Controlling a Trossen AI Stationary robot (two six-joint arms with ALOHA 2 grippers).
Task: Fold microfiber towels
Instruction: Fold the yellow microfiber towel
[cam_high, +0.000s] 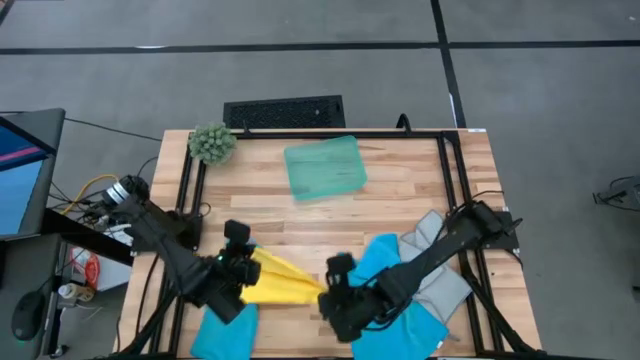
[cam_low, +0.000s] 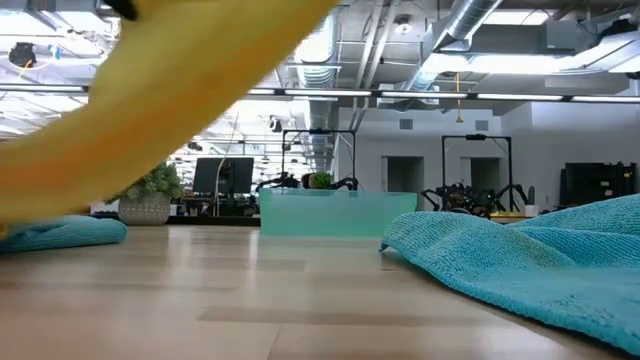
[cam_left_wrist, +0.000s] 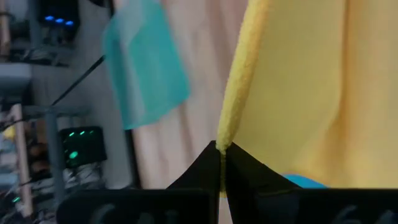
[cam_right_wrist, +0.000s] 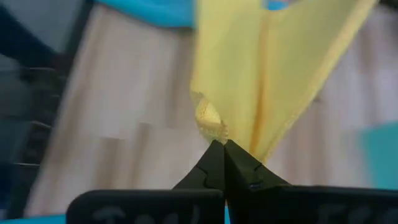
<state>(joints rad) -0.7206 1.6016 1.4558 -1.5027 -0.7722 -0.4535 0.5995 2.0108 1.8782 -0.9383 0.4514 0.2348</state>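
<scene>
The yellow towel (cam_high: 282, 281) is held up off the table near its front edge, stretched between my two grippers. My left gripper (cam_high: 243, 268) is shut on its left end, my right gripper (cam_high: 331, 293) on its right end. In the low view the yellow towel (cam_low: 170, 110) hangs across the upper left. One bright blue towel (cam_high: 222, 330) lies under my left arm. A second blue towel (cam_high: 400, 300) lies spread under my right arm, partly over the light grey towel (cam_high: 440, 270). My left gripper pinches the yellow towel's edge (cam_left_wrist: 225, 138) between its two fingertips; the cloth runs on from the fingers, lifted off the table. My right gripper pinches a bunched corner of the yellow towel (cam_right_wrist: 210, 127) between its fingertips; several layers gather there, and the cloth runs on, clear of the wood.
A translucent teal tray (cam_high: 325, 167) lies at the table's far middle. A fuzzy green plant ball (cam_high: 212, 143) sits at the far left corner. Black frame rails (cam_high: 450, 180) run along the table's sides. Bare wood lies between the tray and the towels.
</scene>
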